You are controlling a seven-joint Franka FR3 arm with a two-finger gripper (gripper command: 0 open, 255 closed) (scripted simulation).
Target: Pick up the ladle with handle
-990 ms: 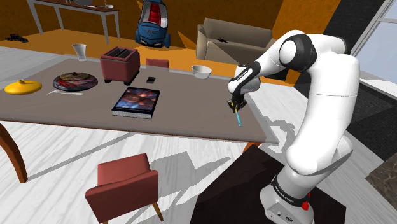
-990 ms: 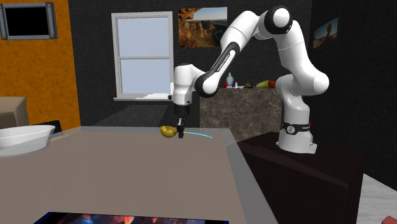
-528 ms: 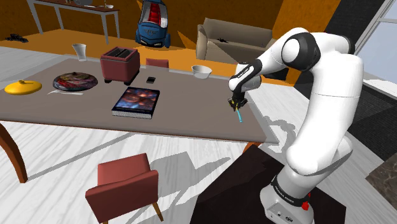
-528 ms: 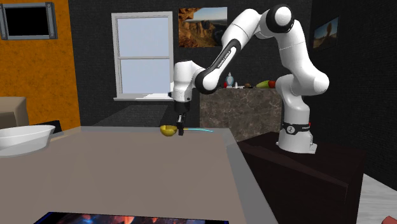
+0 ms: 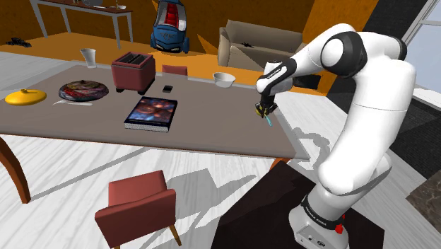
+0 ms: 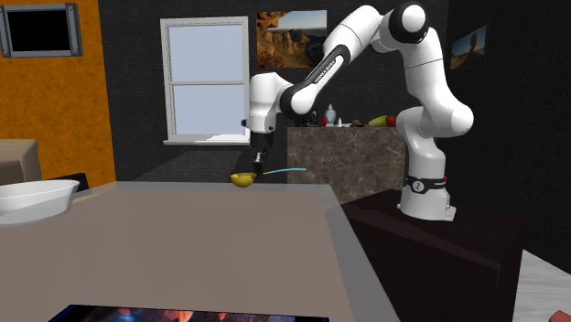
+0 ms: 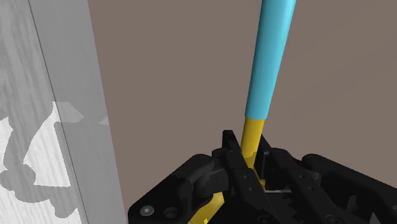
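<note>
Ladle (image 5: 269,121) pinched in the tool (image 5: 266,109), above the counter (image 5: 212,124).

The black tool's two fingers are closed on the yellow shaft of the ladle, just below its cyan grip. In the wrist view the grip runs outward from the fingers over the brown counter top. In the second exterior view the yellow bowl of the ladle hangs just over the counter's far edge, apparently clear of the surface, with the cyan grip projecting sideways. The held ladle is over the counter's end nearest the stand. Also on the counter: a book (image 5: 151,113) mid-surface, and a red toaster (image 5: 133,71) and a white bowl (image 5: 224,78) toward its far side.
</note>
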